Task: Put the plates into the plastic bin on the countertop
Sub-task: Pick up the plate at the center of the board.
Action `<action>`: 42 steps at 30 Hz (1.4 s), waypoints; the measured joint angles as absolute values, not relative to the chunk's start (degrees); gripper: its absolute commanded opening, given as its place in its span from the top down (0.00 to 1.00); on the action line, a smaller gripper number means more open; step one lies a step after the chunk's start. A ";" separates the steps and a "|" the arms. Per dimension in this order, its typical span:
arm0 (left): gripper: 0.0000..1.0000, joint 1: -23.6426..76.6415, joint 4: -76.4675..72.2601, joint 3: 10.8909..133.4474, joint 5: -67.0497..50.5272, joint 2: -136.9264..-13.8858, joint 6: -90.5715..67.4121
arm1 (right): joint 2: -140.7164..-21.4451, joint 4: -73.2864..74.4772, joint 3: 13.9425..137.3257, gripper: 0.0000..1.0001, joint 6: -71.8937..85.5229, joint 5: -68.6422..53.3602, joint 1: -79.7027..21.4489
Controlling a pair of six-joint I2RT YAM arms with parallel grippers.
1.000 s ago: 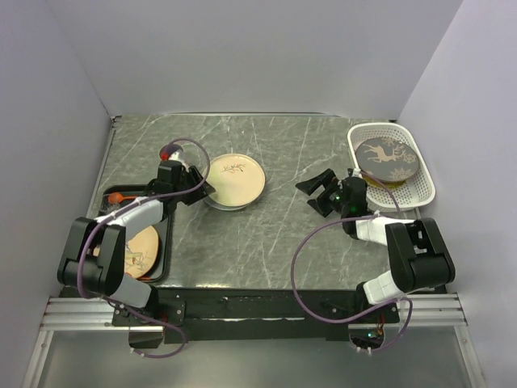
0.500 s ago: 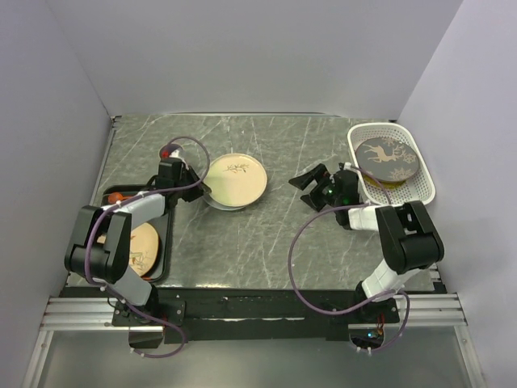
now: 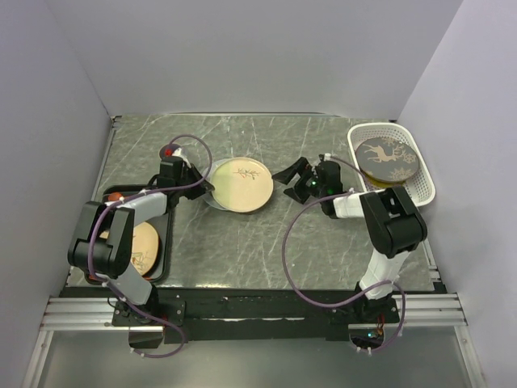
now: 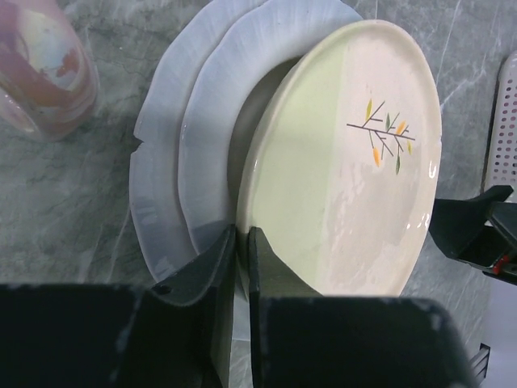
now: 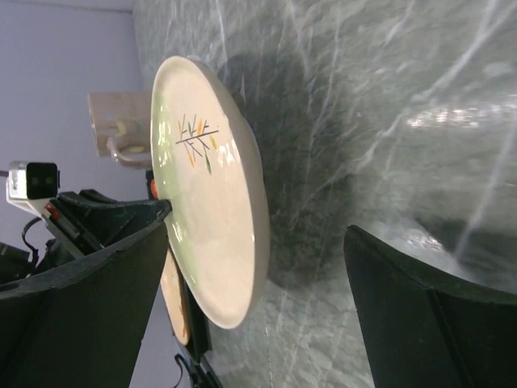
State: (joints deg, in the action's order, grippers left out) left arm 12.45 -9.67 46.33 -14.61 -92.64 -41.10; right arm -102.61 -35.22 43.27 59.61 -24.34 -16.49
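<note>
A beige plate with a branch motif (image 3: 241,184) (image 4: 355,162) (image 5: 210,186) is tilted up off a stack of white scalloped plates (image 4: 182,137) on the countertop (image 3: 266,242). My left gripper (image 3: 211,188) (image 4: 242,242) is shut on that plate's left rim. Just right of the plate my right gripper (image 3: 284,184) (image 5: 258,226) stands open, and the plate's free edge sits between its fingers without touching them. The white plastic bin (image 3: 420,182) at the back right holds a dark plate with a deer motif (image 3: 388,156).
A flat black tray (image 3: 161,263) at the front left carries another beige plate (image 3: 142,249). A mug (image 4: 40,65) (image 5: 121,133) stands left of the plate stack. Grey walls close in the left, back and right sides.
My left gripper has shut on the beige plate's rim, tilted it up and carried it a little right. My right gripper has moved left from near the bin up to the plate's edge.
</note>
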 measured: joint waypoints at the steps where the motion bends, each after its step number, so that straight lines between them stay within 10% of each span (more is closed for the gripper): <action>1: 0.93 12.45 -9.82 46.33 -14.74 -92.73 -41.10 | -103.39 -35.55 43.83 0.12 59.92 -24.75 -16.88; 18: 0.95 12.45 -10.26 46.52 -15.25 -93.19 -40.88 | -111.50 -42.96 46.83 0.32 64.29 -29.95 -20.10; 25: 0.96 12.45 -10.31 46.52 -15.35 -93.21 -40.91 | -113.67 -46.70 46.96 0.63 66.00 -31.66 -20.12; 26: 0.96 12.45 -10.31 46.52 -15.35 -93.23 -40.88 | -114.28 -47.07 46.96 0.85 66.41 -31.94 -20.12; 28: 0.96 12.45 -10.20 46.52 -15.09 -93.23 -40.60 | -115.13 -47.59 46.94 0.94 66.98 -32.58 -20.14; 42: 0.86 12.01 -9.78 46.52 -14.68 -93.36 -40.03 | -115.57 -51.51 46.63 1.00 69.91 -33.93 -20.01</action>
